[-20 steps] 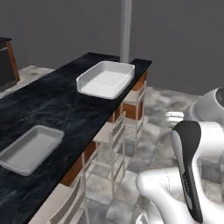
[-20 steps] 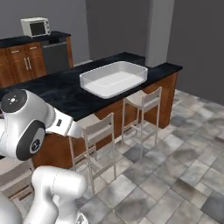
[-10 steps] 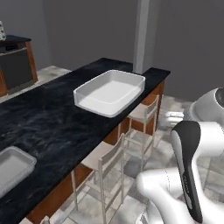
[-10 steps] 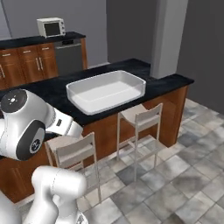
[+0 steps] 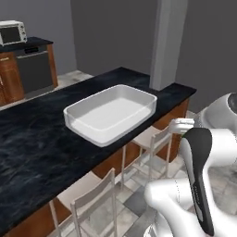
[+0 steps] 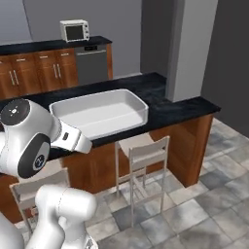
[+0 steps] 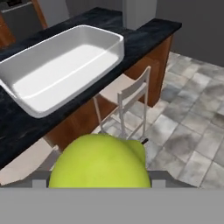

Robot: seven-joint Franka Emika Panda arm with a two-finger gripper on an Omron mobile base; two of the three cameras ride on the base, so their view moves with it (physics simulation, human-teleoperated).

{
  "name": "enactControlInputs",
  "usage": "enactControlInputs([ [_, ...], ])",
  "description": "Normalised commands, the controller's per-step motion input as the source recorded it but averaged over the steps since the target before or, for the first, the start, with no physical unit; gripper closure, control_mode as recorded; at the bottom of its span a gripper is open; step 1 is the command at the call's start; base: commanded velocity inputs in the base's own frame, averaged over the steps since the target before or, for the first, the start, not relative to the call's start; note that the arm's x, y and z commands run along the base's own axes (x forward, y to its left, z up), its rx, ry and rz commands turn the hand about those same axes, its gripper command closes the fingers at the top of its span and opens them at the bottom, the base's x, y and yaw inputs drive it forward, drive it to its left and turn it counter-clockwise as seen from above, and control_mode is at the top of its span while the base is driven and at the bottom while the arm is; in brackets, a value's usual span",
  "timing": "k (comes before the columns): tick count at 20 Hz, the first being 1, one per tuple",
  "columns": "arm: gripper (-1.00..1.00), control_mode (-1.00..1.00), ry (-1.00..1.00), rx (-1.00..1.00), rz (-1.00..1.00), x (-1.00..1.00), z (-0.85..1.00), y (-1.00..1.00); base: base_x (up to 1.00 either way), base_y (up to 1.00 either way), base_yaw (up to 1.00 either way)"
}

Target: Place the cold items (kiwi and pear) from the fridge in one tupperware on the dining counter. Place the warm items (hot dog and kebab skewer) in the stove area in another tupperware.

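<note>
A yellow-green pear (image 7: 101, 164) sits low in the hand view, and my gripper (image 7: 100, 183) is shut on it. The pear hides most of the fingers. An empty white tupperware (image 5: 111, 113) (image 6: 99, 113) (image 7: 61, 65) rests on the black dining counter (image 5: 32, 148) (image 6: 180, 107). In the hand view the held pear hangs over the tiled floor, off the counter's front edge and apart from the tupperware. The kiwi, hot dog and kebab skewer are out of view.
Pale chairs (image 6: 141, 155) (image 5: 92, 199) stand under the counter's front edge. A grey pillar (image 6: 187, 48) rises at the counter's end. Behind are wooden cabinets (image 6: 29, 75), a dishwasher (image 6: 92, 63) and a toaster oven (image 6: 74, 30). Tiled floor (image 6: 204, 204) lies open to the right.
The base has driven along the counter, so both base views shifted. The white tupperware now looks nearer and larger, and a second tupperware slid out at the left. The pear stays held.
</note>
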Motion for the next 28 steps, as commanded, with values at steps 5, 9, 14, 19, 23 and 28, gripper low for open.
enactControlInputs([
  [5,1.00,1.00,0.00,0.00,0.00,0.00,0.00,0.00,0.83,-0.68,0.37],
  [9,1.00,1.00,0.00,0.00,0.00,0.00,0.00,0.00,0.87,-0.54,0.43],
  [14,1.00,1.00,0.00,0.00,0.00,0.00,0.00,0.00,0.93,-0.26,0.55],
  [19,1.00,-1.00,0.02,0.02,0.09,0.20,0.00,-0.07,0.74,-0.23,0.45],
  [23,1.00,-1.00,0.23,0.07,0.32,1.00,0.00,-0.16,0.00,0.00,0.00],
  [28,1.00,-1.00,0.33,0.01,0.11,1.00,-0.18,-0.02,0.00,0.00,0.00],
])
